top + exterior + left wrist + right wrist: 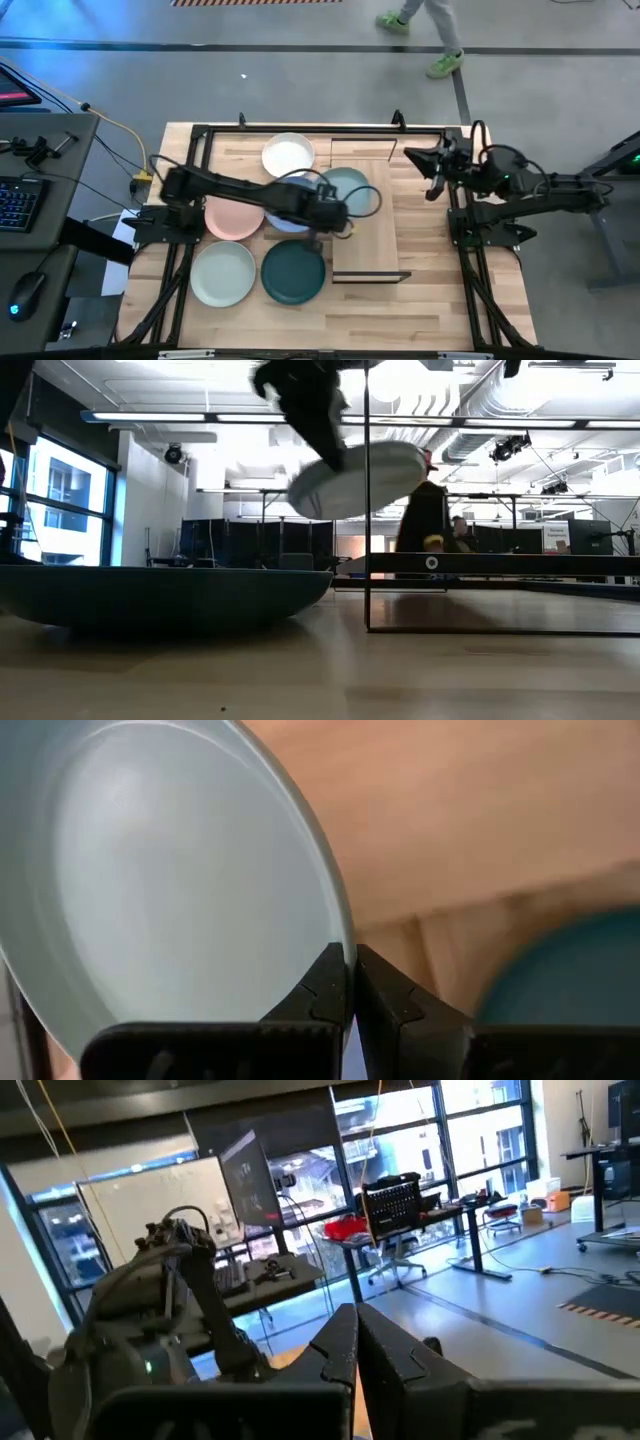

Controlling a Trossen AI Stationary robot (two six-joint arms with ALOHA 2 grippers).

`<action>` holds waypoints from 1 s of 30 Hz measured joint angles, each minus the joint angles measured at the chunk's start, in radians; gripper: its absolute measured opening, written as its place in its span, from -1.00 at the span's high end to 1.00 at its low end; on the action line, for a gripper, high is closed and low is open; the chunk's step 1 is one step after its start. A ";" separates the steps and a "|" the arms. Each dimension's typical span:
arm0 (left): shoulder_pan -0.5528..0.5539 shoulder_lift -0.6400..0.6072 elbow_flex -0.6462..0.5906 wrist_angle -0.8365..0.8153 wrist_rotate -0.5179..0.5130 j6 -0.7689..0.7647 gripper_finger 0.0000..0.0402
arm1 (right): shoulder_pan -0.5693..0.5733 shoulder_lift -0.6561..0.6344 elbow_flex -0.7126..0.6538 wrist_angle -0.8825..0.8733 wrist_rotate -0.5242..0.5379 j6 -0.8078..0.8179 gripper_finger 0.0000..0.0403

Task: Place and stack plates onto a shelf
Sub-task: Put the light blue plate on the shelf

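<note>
I have the round, matte pale green plate [352, 188] pinched by its rim in my left end effector [338, 212], whose two dark fingers [325, 990] are closed tight on the plate's edge, as the left wrist view shows plainly. The plate is off the surface and tilted; in the low view it hangs at a slant [357, 480] above the long, narrow light-wood shelf board with thin black metal frame ends [365, 250], over the shelf's far portion. Just beside it, partly under my left arm, lies the round matte blue plate [285, 222], and to that plate's left sits the round matte pink plate [232, 218]. The round matte white plate [288, 155] rests farther back, near the far edge. Toward the near edge I see the second pale green round plate [223, 273] and, touching or almost touching its right side, the round matte dark teal plate [294, 273], which fills the left of the low view [160, 600]. All of these rest on the butcher-block wooden surface [430, 290]. My right end effector [432, 180] waits at the far right corner of the surface, well apart from the plates, its fingers [340, 1345] closed together and holding nothing. A person in bright green shoes [445, 64] walks on the floor beyond the surface.
</note>
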 joint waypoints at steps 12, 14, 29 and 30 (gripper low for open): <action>0.089 0.228 0.200 0.033 0.002 0.077 1.00 | 0.003 0.004 0.005 -0.084 -0.001 0.080 1.00; 0.098 0.246 0.200 0.059 0.008 0.077 1.00 | 0.003 0.005 0.005 -0.084 -0.001 0.089 1.00; 0.111 0.321 0.199 0.221 0.011 0.092 0.96 | 0.003 0.009 0.004 -0.076 -0.001 0.089 1.00; 0.111 0.320 0.199 0.243 0.011 0.094 0.96 | 0.003 0.013 0.004 -0.076 -0.001 0.089 1.00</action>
